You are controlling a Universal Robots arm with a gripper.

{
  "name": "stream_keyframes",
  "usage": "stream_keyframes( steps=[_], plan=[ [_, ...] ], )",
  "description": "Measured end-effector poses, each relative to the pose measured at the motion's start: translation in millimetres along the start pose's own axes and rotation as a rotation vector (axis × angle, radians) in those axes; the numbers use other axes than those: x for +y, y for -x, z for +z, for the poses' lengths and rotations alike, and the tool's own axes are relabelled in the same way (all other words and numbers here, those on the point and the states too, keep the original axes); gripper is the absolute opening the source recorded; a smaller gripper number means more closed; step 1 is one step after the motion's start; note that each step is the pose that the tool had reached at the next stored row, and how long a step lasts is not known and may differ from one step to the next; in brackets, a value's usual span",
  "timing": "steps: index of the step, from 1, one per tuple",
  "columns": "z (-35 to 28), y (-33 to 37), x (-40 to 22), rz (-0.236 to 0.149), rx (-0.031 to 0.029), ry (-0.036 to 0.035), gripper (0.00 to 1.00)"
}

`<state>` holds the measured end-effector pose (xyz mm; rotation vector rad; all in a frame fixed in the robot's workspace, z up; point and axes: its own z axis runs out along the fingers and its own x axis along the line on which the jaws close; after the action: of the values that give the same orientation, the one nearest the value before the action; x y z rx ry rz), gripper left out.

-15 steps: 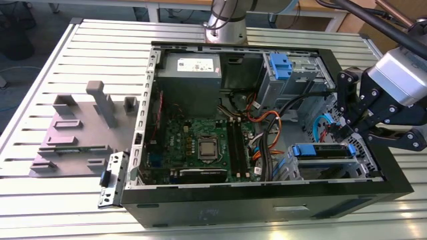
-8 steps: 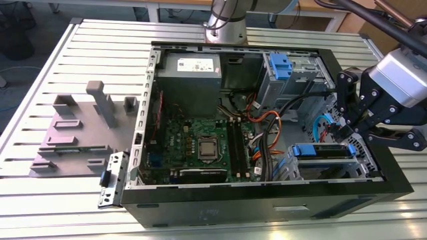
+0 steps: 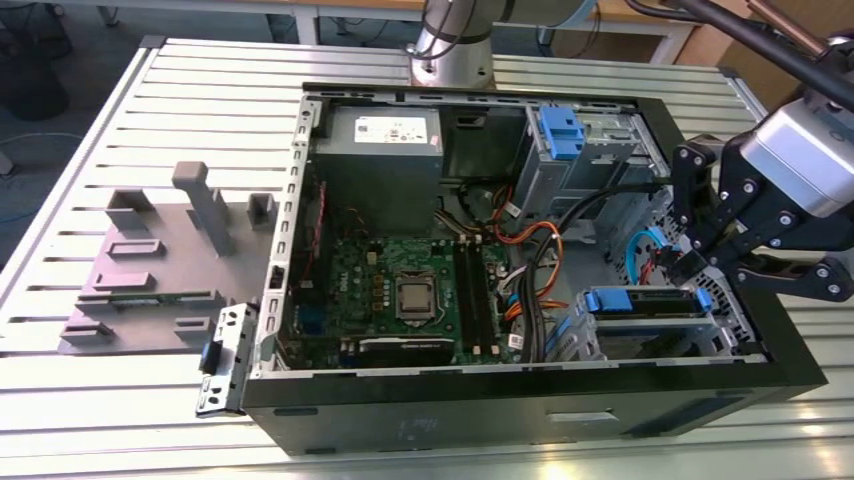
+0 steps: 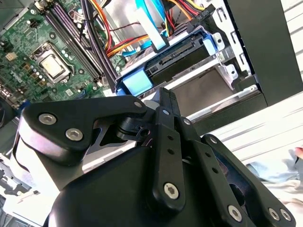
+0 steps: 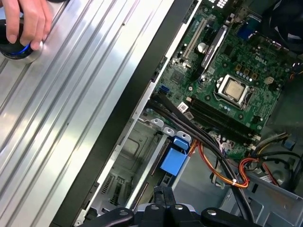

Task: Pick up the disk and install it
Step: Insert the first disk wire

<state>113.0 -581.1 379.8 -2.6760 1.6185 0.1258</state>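
Disk [image 3: 643,303] sits in the drive cage [image 3: 627,345] in a corner of the open case [image 3: 534,405] on the exterior view's right, hemmed between the black case wall and a cable bundle [image 3: 534,290], free only from above. Claw [image 3: 685,268] hangs pointing down just over that cage near the case rim, fingers pinched together on nothing. Motherboard [image 3: 400,290] lies past the cables; a person's hand [image 5: 26,21] rests on the slatted counter [image 3: 160,400], well apart.

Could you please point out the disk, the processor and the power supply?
the disk [image 4: 176,64], second wrist view, its dark connector edge.
the processor [image 3: 411,297], exterior view, its metal lid.
the power supply [image 3: 376,165], exterior view, its grey side.
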Motion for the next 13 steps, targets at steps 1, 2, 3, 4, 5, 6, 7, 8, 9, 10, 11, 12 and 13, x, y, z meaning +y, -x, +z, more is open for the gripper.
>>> stream_keyframes(
  steps=[1,2,3,4,5,6,7,8,9,10,11,12,13],
  plan=[
    [0.0,0.0,0.0,-0.002,0.0001,0.0002,0.11],
    [0.0,0.0,0.0,-0.005,0.0001,0.0004,0.11],
    [0.0,0.0,0.0,-0.007,0.0002,0.0006,0.11],
    [0.0,0.0,0.0,-0.009,0.0003,0.0007,0.11],
    [0.0,0.0,0.0,-0.011,0.0003,0.0009,0.11],
    [0.0,0.0,0.0,-0.014,0.0004,0.0010,0.11],
    [0.0,0.0,0.0,-0.016,0.0005,0.0012,0.11],
    [0.1,0.0,0.0,-0.018,0.0006,0.0014,0.11],
    [0.1,0.0,0.0,-0.021,0.0006,0.0016,0.11],
    [0.1,0.0,0.0,-0.023,0.0007,0.0018,0.11],
    [0.1,0.0,0.0,-0.025,0.0008,0.0019,0.11],
    [0.1,0.0,0.0,-0.027,0.0009,0.0021,0.11],
    [0.0,0.0,0.0,-0.029,0.0010,0.0022,0.11]
  ],
)
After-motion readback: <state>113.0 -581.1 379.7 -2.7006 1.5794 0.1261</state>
